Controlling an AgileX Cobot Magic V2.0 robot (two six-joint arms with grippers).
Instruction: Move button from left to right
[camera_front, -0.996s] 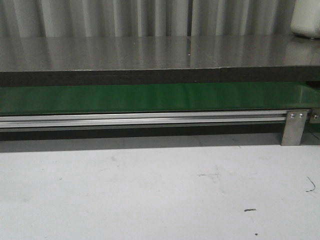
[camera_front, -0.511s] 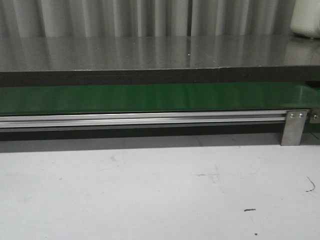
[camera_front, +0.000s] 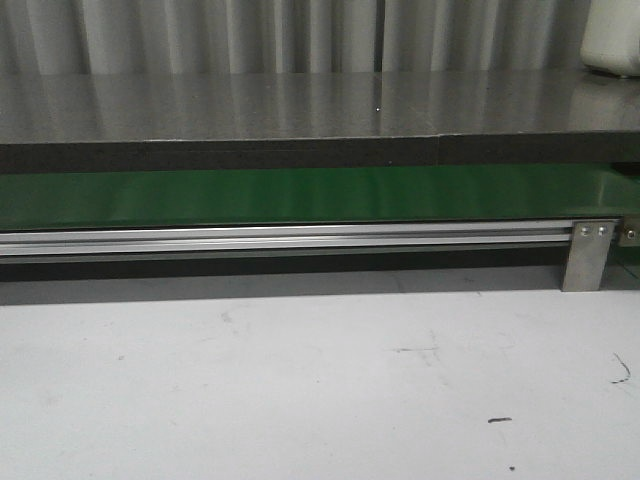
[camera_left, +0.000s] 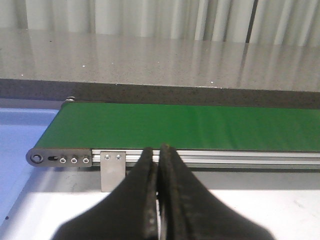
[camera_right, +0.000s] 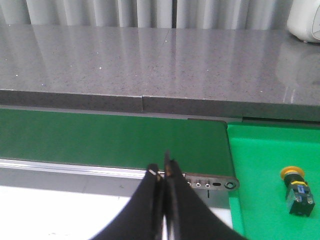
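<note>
Left gripper (camera_left: 159, 150), seen from its own wrist camera: the two black fingers (camera_left: 142, 200) are pressed together along their length, with only a hairline seam between them and nothing caught in it. Beyond the tips runs the green conveyor belt (camera_left: 200, 127) on its aluminium rail (camera_left: 240, 158); a small metal bracket (camera_left: 112, 170) stands just to one side of the tips, and the belt's end roller (camera_left: 37, 158) lies further that way, next to a blue surface (camera_left: 22, 150). Right gripper (camera_right: 161, 172): jaws likewise closed tip to tip and holding nothing, poised above the near edge of the belt close to its end plate (camera_right: 210, 184). The button (camera_right: 297, 190) lies well to the side of these jaws, apart from them, on a bright green mat (camera_right: 265, 165) past the belt's end; its yellow head points away from the camera and its black block nearer, though fine detail is probably too blurred to read. A grey countertop (camera_right: 150, 65) fills the background. In the front view neither gripper appears; only the belt, rail and white table (camera_front: 300, 390) show.
</note>
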